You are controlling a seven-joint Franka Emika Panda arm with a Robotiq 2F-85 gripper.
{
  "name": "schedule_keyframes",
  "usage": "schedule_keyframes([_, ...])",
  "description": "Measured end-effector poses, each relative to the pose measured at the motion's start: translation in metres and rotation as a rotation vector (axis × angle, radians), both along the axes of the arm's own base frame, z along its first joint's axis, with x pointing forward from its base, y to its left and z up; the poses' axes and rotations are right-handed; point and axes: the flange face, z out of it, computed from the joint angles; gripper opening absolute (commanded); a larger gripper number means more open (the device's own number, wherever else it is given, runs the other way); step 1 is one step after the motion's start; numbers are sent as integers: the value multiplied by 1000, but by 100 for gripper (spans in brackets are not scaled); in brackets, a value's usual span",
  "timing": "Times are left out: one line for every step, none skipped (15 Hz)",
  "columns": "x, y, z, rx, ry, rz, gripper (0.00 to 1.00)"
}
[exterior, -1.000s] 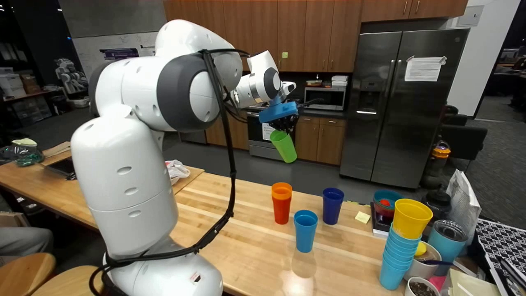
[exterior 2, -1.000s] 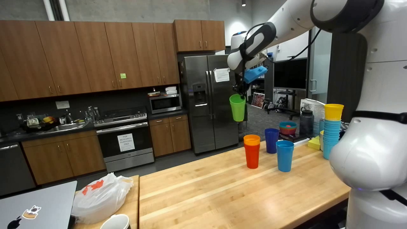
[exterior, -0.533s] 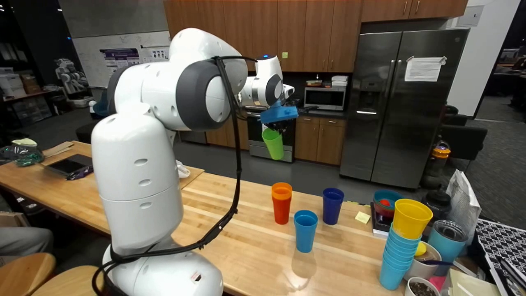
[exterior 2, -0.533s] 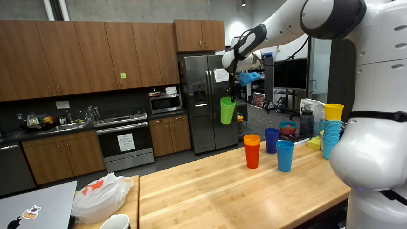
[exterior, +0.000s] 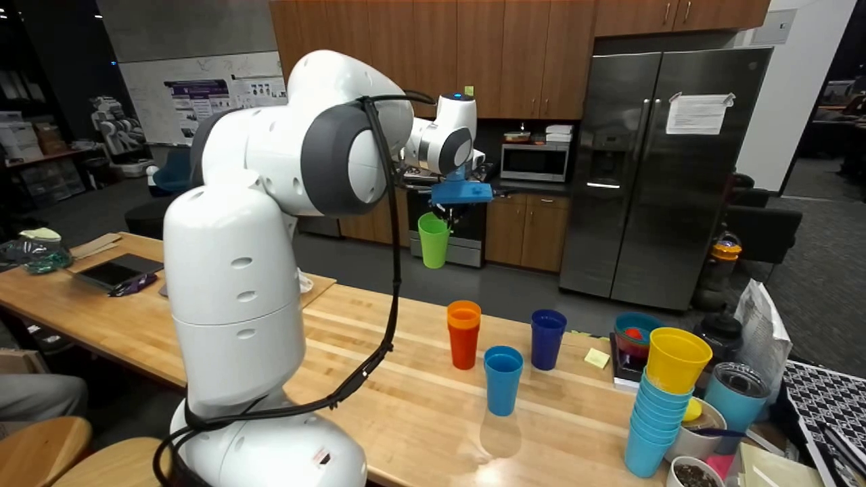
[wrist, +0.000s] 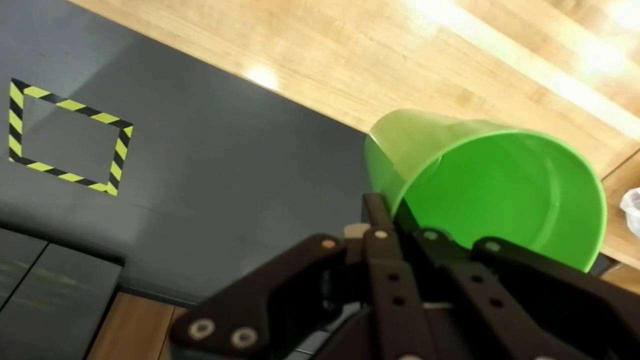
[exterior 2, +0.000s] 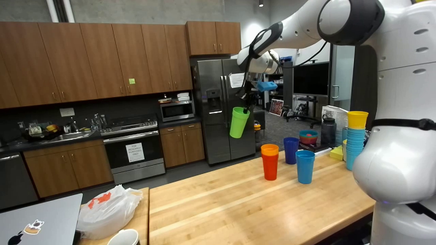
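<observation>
My gripper (wrist: 393,210) is shut on the rim wall of a green cup (wrist: 500,185), one finger inside and one outside. The cup hangs tilted, high beyond the table's far edge, and shows in both exterior views (exterior: 434,240) (exterior 2: 239,122). Below it on the table stand an orange-and-red cup (exterior: 464,341), which looks like two nested cups, a blue cup (exterior: 502,382) and a dark blue cup (exterior: 547,341), all upright and apart from the gripper. They also show in an exterior view: orange-and-red (exterior 2: 270,166), blue (exterior 2: 305,166), dark blue (exterior 2: 290,151).
A stack of light blue cups (exterior: 653,426) topped by a yellow cup (exterior: 678,358) stands at the table's end, near bowls (exterior: 636,331) and a tumbler (exterior: 736,399). A plastic bag (exterior 2: 109,211), laptop (exterior 2: 41,217) and paper cup (exterior 2: 124,237) sit on the adjoining table.
The arm has swung and carried the green cup leftward in both exterior views, and somewhat lower in the view with the laptop. The cup's tilt has changed. The cups on the table have not moved.
</observation>
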Motion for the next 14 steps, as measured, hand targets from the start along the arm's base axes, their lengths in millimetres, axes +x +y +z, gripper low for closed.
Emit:
schedule_keyframes([-1,-2,-1,-1,26,7,1])
schedule_keyframes([-2,-4,-1,-3,48,13,1])
schedule_keyframes([-2,-7,-1,-4,68,17,1])
schedule_keyframes([-3,-9,-1,-4,88,18,1])
schedule_keyframes([-3,-11,-1,-6,106,19,1])
schedule_keyframes([-3,-14,-2,-10,124,20,1])
schedule_keyframes([-3,-16,-2,-13,141,21,1])
schedule_keyframes([-2,-18,-4,-18,156,23,1])
schedule_keyframes([-2,-19,-6,-26,172,25,1])
schedule_keyframes([-1,-20,-9,-36,187,29,1])
schedule_keyframes([1,-21,-12,-49,202,33,1])
schedule_keyframes([2,-21,-16,-60,216,38,1])
schedule_keyframes([4,-20,-20,-72,227,44,1])
schedule_keyframes([6,-19,-23,-84,236,50,1])
